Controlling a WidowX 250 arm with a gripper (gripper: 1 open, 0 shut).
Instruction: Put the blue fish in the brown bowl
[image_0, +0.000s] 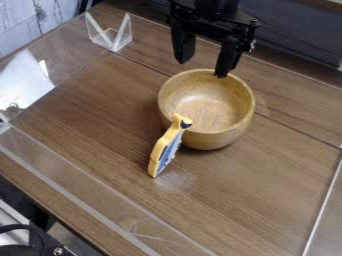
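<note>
Camera view, single frame, items listed by size.

Table (254, 200): dark wood-grain top that fills most of the frame, with a seam running diagonally across it behind the bowl.

Clear sheet (40, 75): transparent, glossy panel along the left side of the table, catching glare; its near edge runs down toward the lower right.

Robot gripper (211, 55): black, entering from the top of the frame and pointing downward. Jaws stand wide apart with nothing between them. One fingertip (225, 68) hangs just over the far rim of the bowl; whether it touches the rim cannot be told.

Brown bowl (206, 109): round, light wooden, thick-walled, upright near the middle of the table. Interior shows smooth grain and holds nothing.

Clear stand (110, 32): small transparent angled piece at the upper left, well apart from the bowl.

Blue fish (167, 147): small flat toy, blue face with yellowish edges, outside the bowl at its near left side. Upper end leans against the bowl's outer wall; lower end rests on the table.
</note>
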